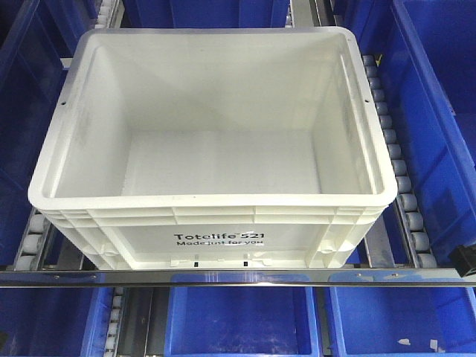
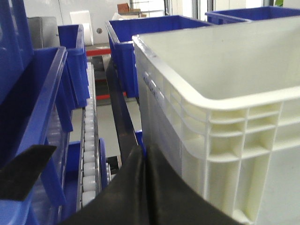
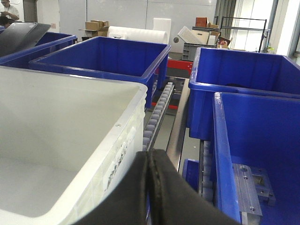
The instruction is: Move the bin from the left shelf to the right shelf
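Observation:
A large empty white bin (image 1: 216,238), printed "Totelife 521", sits on the roller shelf and fills the middle of the front view. My left gripper (image 2: 146,154) is shut and empty, its black fingers pressed together just beside the bin's left outer wall (image 2: 225,140), low by the corner. My right gripper (image 3: 148,157) is shut and empty, right beside the bin's right wall (image 3: 117,154), below its rim. Whether either gripper touches the bin I cannot tell. Neither gripper shows clearly in the front view.
Blue bins (image 1: 439,111) stand on both sides, behind and on the shelf below (image 1: 242,320). Roller tracks (image 1: 398,171) run along both sides of the white bin. A metal rail (image 1: 238,277) crosses the shelf front. A black part (image 1: 466,262) pokes in at the right edge.

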Controlling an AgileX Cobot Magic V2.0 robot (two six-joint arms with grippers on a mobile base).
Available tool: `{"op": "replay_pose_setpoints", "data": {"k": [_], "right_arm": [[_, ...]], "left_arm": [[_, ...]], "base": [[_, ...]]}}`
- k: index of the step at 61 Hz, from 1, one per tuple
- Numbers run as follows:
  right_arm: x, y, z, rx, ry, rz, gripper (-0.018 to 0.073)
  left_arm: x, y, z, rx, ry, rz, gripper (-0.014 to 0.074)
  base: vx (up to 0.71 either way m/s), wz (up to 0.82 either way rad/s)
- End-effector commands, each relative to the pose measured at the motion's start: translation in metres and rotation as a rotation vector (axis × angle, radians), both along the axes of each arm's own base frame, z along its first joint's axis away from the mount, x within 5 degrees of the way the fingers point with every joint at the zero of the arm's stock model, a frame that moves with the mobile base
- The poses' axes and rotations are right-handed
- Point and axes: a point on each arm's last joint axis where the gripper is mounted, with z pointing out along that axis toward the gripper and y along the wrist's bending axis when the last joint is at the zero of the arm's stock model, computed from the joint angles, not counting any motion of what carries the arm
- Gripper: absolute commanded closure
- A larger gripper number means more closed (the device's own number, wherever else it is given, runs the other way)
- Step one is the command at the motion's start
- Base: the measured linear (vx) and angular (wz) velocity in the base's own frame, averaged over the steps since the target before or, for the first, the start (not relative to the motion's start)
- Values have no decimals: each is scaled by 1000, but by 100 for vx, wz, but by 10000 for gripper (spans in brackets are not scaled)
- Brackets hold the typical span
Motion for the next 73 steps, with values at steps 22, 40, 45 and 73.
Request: {"op": "replay_pose_setpoints", "data": {"k": [22, 40, 45, 73], "right_arm": [[1, -2, 15, 19, -89, -23, 567], [1, -2, 15, 19, -89, -23, 567], [1, -2, 15, 19, -89, -23, 567], [1, -2, 15, 19, -90, -24, 567]], "left_arm": [[-3, 1, 23, -53, -188, 3, 604], [-4, 2, 26, -57, -219, 4, 604], [-4, 1, 25, -56, -214, 4, 604], [-4, 1, 25, -56, -212, 4, 604]], "base": [[0, 0], [0, 0], [0, 0], [0, 0]]}}
